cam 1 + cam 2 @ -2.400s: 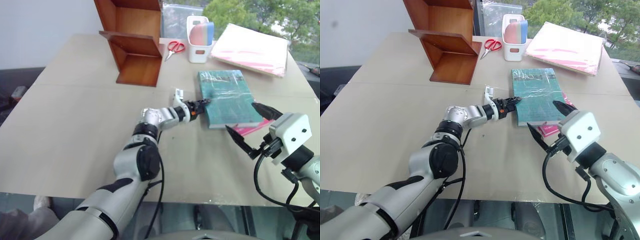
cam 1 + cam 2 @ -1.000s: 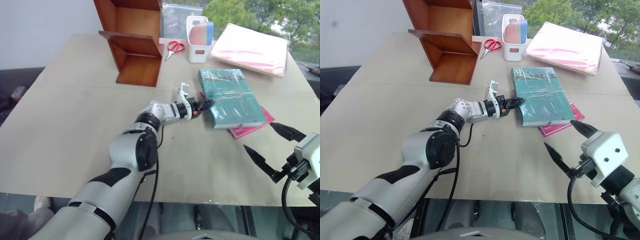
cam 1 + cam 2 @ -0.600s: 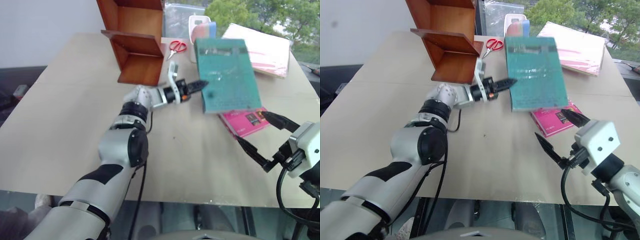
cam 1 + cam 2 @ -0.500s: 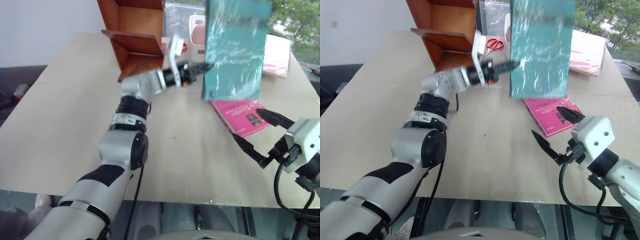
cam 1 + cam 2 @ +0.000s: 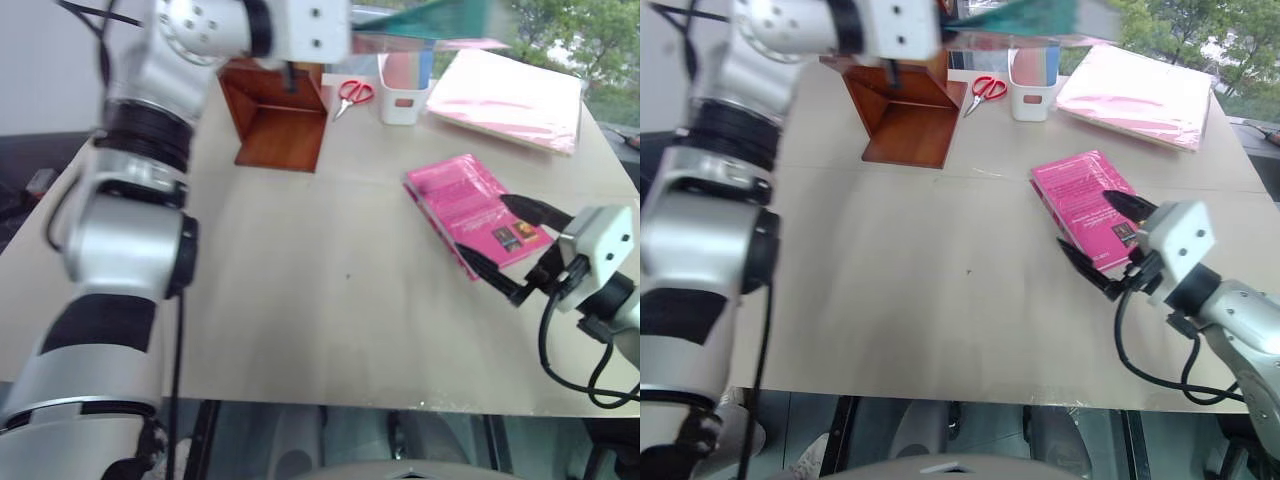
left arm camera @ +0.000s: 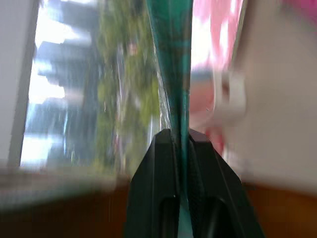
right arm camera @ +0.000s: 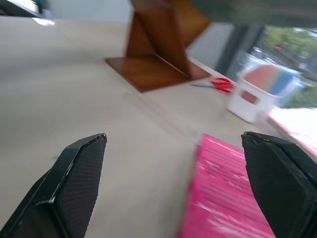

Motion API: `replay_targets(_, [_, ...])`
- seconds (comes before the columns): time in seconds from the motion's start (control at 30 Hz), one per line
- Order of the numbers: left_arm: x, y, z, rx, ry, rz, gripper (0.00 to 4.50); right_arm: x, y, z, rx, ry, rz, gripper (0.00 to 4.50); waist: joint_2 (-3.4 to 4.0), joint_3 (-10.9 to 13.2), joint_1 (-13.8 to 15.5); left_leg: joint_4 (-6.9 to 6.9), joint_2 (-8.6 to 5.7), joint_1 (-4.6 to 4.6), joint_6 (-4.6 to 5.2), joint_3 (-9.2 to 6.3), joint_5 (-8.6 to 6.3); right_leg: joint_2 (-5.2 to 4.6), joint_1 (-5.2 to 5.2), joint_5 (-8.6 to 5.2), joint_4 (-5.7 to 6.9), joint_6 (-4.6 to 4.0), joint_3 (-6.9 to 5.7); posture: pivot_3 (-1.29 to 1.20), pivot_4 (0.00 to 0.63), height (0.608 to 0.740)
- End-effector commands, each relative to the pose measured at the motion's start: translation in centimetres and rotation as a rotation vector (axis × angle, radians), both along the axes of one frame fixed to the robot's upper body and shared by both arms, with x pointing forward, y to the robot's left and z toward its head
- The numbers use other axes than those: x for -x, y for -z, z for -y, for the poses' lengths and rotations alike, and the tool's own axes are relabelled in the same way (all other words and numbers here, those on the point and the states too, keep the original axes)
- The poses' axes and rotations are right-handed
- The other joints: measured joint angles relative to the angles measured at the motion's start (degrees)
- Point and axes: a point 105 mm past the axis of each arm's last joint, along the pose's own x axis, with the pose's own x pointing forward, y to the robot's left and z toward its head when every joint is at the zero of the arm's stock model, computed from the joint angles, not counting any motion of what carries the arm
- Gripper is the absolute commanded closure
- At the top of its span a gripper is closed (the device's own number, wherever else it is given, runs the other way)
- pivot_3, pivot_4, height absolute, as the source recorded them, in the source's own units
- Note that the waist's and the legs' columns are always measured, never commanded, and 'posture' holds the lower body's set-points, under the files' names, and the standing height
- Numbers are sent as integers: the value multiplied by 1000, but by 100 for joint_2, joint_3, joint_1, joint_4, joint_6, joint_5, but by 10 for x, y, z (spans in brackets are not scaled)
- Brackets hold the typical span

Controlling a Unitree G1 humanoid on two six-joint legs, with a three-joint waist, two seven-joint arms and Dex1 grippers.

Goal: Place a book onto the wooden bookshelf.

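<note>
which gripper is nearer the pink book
Right. The right gripper hangs open just over the pink book's near right corner. The left gripper is high above the table's far side, shut on the teal book.

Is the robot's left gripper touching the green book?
Touching. In the left wrist view the left gripper's two black fingers press on both sides of the book, with no gap.

The thick teal-green book (image 5: 430,17) in glossy plastic wrap is up in the air, seen nearly edge-on at the top of the head views, above the table's far side; the small reddish-brown wooden bookshelf (image 5: 283,125) stands on the table below it
</note>
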Motion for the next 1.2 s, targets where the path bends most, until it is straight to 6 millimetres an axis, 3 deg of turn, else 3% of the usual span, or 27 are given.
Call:
replay_targets(0.03, [-4,-16,-33,-43,-164,54,4386,2,-11,8,27,11,61,0,0,0,7,0,0,0,0,0,0,0,0,0,0,0,-2,0,150,740])
replay_targets(0.23, [-12,-1,-55,-85,-258,16,4386,-14,-34,12,39,7,161,0,-6,5,36,13,2,0,2,0,-1,-1,1,0,10,1,-4,0,150,740])
replay_targets(0.4, [-16,14,-64,-93,-274,-11,4386,-19,-65,-5,20,-102,246,0,-3,7,-76,6,4,3,1,0,0,1,-1,0,14,1,-2,0,150,740])
replay_targets(0.7, [-19,19,-65,-128,-284,12,4386,-22,-71,-21,-12,-167,265,0,-2,7,-80,1,7,1,-21,7,13,1,-2,-1,4,-1,1,0,150,740])
replay_targets(0.8, [-19,24,-75,-123,-318,-24,3507,-22,-77,-27,-47,-192,285,0,-2,7,-85,3,8,1,-11,7,7,1,-3,-1,8,0,2,0,150,740])
replay_targets(0.9, [-18,25,-85,-107,-346,-23,2093,-23,-82,-30,-68,-206,305,0,-1,7,-87,3,8,2,-11,7,7,2,-5,-1,12,-1,2,0,150,740])
replay_targets(0.97, [-16,21,-85,-81,-329,-3,1819,-25,-85,-31,-73,-208,313,0,-2,7,-72,2,10,1,-13,8,8,2,-8,-1,10,-1,2,0,150,740])
replay_targets(1.0, [-15,18,-84,-69,-318,13,1236,-26,-85,-31,-74,-208,314,0,-2,7,-69,2,10,0,-13,9,8,2,-7,-1,8,-1,2,0,150,740])
replay_targets(1.07, [-11,13,-84,-56,-275,59,686,-28,-87,-32,-79,-214,321,0,-2,7,-62,2,9,0,-14,9,9,1,-7,-1,7,-1,1,0,150,740])
replay_targets(1.2, [-3,5,-78,-11,-195,107,686,-31,-95,-32,-92,-225,346,0,-1,7,-47,3,10,0,-14,9,9,1,-8,-1,11,-1,0,0,150,740])
